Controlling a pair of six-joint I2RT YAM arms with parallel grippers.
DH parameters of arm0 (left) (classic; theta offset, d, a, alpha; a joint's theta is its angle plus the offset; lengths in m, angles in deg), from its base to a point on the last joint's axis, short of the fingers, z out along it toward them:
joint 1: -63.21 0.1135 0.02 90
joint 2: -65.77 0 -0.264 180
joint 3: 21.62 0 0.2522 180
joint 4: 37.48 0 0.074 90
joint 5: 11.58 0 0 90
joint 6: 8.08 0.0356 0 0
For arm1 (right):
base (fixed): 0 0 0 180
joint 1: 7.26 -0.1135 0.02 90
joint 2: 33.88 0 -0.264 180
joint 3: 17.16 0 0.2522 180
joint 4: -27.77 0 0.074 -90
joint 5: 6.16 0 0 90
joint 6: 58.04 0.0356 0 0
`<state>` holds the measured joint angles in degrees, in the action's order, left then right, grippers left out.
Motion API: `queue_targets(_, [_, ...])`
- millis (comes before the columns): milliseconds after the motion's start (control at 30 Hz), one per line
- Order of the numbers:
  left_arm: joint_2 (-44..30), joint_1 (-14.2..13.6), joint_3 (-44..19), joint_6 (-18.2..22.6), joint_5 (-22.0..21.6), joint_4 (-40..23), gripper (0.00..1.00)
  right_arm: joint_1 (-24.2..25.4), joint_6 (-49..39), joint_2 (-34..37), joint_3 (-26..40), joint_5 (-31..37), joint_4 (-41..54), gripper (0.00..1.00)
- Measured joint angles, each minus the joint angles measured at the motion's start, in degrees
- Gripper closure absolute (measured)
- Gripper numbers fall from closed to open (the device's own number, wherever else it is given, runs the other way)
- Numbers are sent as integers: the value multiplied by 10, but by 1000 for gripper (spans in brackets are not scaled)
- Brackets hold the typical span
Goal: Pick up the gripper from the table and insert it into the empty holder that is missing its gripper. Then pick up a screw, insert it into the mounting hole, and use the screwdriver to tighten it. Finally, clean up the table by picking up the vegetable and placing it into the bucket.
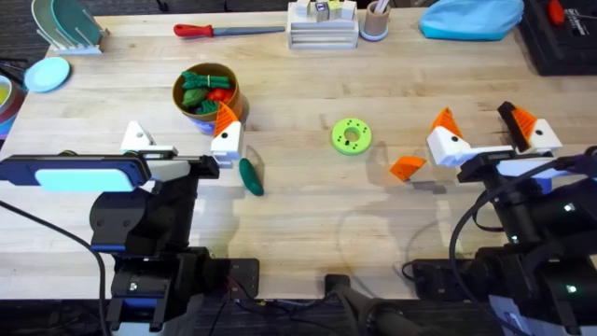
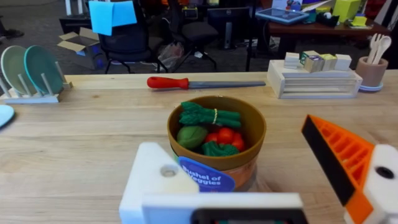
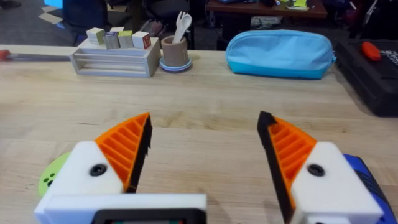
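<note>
Orange ribbed gripper [image 1: 407, 167], seemingly flat

The bucket [image 2: 216, 142] is standing on the tabletop [image 2: 81, 137], holding toy vegetables; beyond the bucket, a red-handled file [image 2: 202, 83] is lying.

The loose gripper [image 1: 407, 167], just left of the right arm's jaw, is orange. That right gripper [image 3: 205, 146] has white fingers with ribbed orange pads edged in black. The left gripper [image 1: 183, 136] carries one orange pad; its holder [image 2: 154, 177] is bare white. Nearby, the vegetable [image 1: 251, 176] is dark green, and the bucket [image 2: 216, 138] orange-brown with a blue label.
</note>
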<state>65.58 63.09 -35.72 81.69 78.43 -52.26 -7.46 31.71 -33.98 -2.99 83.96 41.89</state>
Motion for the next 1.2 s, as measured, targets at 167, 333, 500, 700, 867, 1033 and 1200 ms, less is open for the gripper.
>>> queue_targets(167, [0, 0, 0, 0, 0, 0, 8, 0, 0, 0, 0, 0, 0, 11])
queue_targets(333, [0, 0, 0, 0, 0, 5, 8, 0, 0, 0, 0, 0, 0, 9])
queue_targets(500, [0, 0, -4, 0, -7, -6, 8, 0, 1, 0, 0, 0, -22, 10])
queue_targets(700, [-15, 0, -108, 2, -58, -158, 8, 0, 11, 3, 38, 0, 61, 10])
queue_targets(867, [-93, 0, -283, 2, -86, -282, 8, 0, -55, 31, 170, 0, 190, 10])
queue_targets(1033, [-232, 0, -467, 2, -107, -428, 8, 0, -110, 85, 318, 0, 298, 10])
queue_targets(1200, [-365, 0, -599, 2, -114, -504, 8, 0, -120, 153, 416, 0, 419, 10])
